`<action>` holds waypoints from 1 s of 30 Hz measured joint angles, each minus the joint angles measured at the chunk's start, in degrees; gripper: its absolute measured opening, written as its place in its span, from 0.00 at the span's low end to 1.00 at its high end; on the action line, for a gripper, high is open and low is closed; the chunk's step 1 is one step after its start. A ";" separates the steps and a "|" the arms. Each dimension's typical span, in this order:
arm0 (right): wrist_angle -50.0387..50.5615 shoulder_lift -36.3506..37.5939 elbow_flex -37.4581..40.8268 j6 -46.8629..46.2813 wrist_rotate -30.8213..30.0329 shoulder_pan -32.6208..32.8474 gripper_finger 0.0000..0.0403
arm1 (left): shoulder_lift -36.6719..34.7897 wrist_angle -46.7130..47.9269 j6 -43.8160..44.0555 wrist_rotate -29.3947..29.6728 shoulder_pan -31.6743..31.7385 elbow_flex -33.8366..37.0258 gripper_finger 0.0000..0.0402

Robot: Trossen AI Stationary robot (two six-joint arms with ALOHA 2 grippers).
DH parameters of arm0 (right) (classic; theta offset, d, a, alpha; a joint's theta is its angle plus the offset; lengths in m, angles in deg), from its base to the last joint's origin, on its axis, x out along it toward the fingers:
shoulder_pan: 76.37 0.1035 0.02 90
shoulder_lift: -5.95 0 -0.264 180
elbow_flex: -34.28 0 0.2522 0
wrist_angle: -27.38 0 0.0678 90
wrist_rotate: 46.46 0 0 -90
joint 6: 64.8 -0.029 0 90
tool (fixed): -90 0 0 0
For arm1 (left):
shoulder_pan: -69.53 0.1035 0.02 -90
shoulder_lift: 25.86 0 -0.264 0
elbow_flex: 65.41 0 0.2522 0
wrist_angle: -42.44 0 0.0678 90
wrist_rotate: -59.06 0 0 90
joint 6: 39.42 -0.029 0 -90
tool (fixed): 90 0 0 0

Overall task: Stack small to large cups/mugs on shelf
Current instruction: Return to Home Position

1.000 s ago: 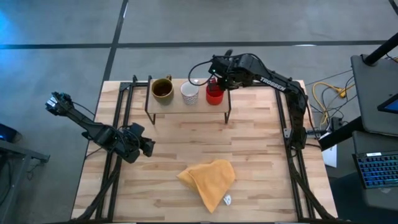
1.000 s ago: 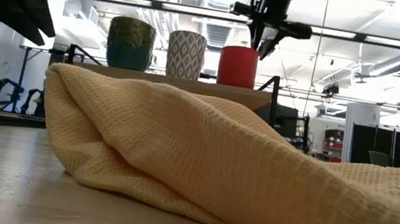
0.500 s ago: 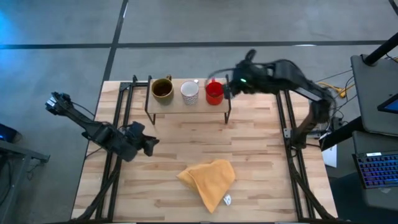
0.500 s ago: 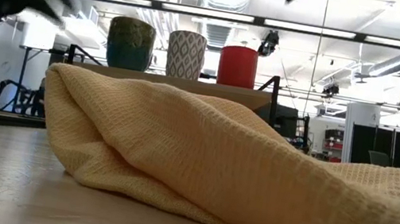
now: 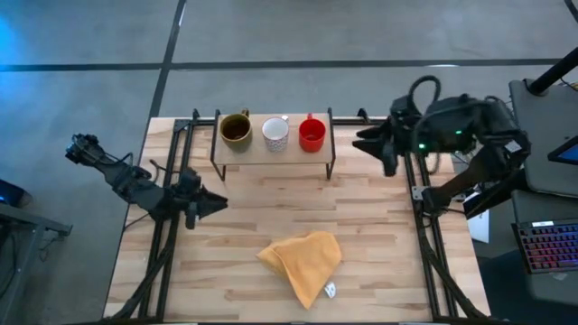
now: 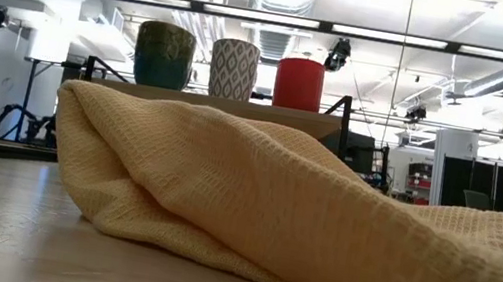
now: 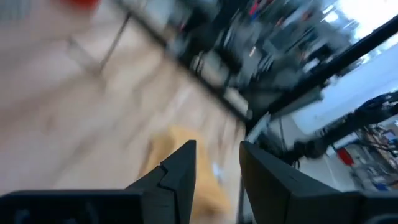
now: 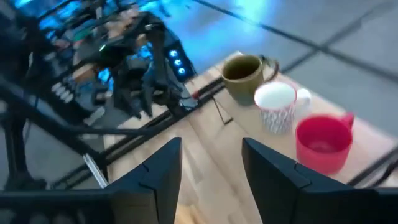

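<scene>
On the shelf [image 5: 271, 156], olive, white, red mugs [image 5: 275, 134]

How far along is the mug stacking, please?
The olive-brown mug, white mug and red mug all stand in a row on the shelf, so placing looks done. Nothing is in hand: the left gripper and right gripper hang clear of it, fingers open. Only parking the arms seems left.

Table [image 5: 379, 235] count: five things on it, two arms over it.
Three mugs: one brown mug [image 5: 236, 130], one white mug [image 5: 275, 134], one red mug [image 5: 312, 134]. One shelf [image 5: 271, 155] carries all three. One cloth [image 5: 302, 257]. The two arms have one gripper each, the left gripper [image 5: 217, 204] and the right gripper [image 5: 363, 143], with two fingers apiece, four fingers in all.
</scene>
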 joint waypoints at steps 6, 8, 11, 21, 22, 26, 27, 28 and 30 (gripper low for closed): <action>-11.97 2.38 7.80 14.27 2.71 7.98 0.40 | -0.34 -41.49 -33.18 3.63 -0.13 9.55 0.27; -18.34 3.88 13.50 18.34 3.07 10.55 0.40 | -0.97 -55.52 -39.09 0.51 -0.18 15.98 0.27; -22.26 8.88 23.09 17.98 0.91 11.93 0.40 | -2.88 -69.08 -41.87 -1.76 -0.10 25.52 0.27; -46.59 34.13 54.65 23.06 0.67 11.56 0.39 | -23.08 -59.45 -53.79 -0.87 -0.18 34.96 0.27; -47.84 36.01 57.05 23.03 0.58 11.54 0.39 | -25.62 -55.10 -53.82 0.38 -0.12 34.59 0.27; -52.91 42.79 66.31 24.75 0.34 11.24 0.39 | -35.63 -38.10 -54.33 1.36 -0.18 32.79 0.27; -54.29 44.46 68.92 25.10 0.38 11.09 0.39 | -37.27 -35.01 -53.88 2.57 -0.14 31.94 0.27; -56.34 46.09 71.32 25.52 0.38 10.93 0.39 | -36.87 -31.80 -53.49 3.51 -0.15 30.88 0.27; -60.61 48.89 75.88 26.92 0.15 10.83 0.39 | -35.39 -25.54 -52.91 5.58 -0.18 29.15 0.27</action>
